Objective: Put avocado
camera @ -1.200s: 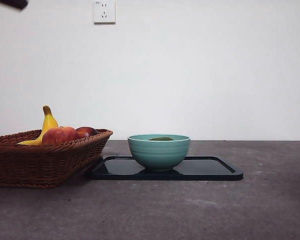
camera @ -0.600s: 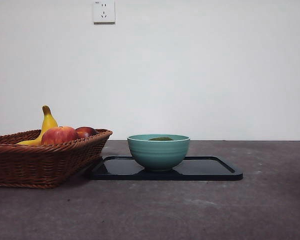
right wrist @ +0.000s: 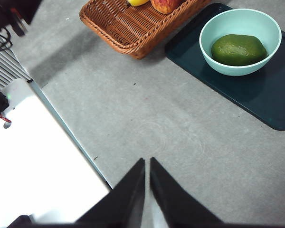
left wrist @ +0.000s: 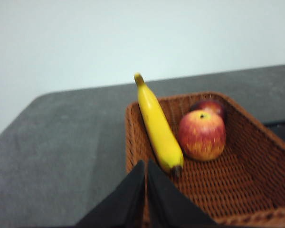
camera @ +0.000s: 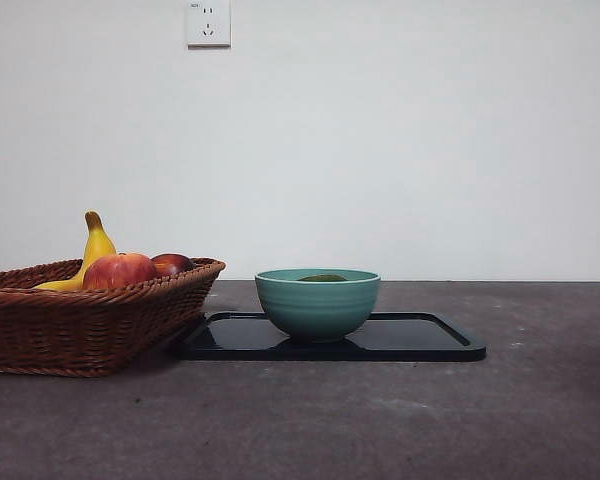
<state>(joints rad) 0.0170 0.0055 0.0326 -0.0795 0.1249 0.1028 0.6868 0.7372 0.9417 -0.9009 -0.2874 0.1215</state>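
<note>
The dark green avocado (right wrist: pixel 239 49) lies inside the teal bowl (right wrist: pixel 241 28); in the front view only its top (camera: pixel 323 278) peeks over the bowl's rim (camera: pixel 318 303). The bowl stands on a black tray (camera: pixel 420 340). My left gripper (left wrist: pixel 147 167) is shut and empty, raised over the near end of the wicker basket (left wrist: pixel 247 175). My right gripper (right wrist: pixel 147 164) is shut and empty too, high above the table, well away from the bowl. Neither gripper shows in the front view.
The wicker basket (camera: pixel 80 320) at the left holds a yellow banana (camera: pixel 92 250) and two red apples (camera: pixel 120 270). It touches the tray's left end. A white block (right wrist: pixel 33 156) lies beside the table in the right wrist view.
The black arm tip at the top left corner of the front view has gone out of view. Bowl, avocado, tray and basket have not moved.
</note>
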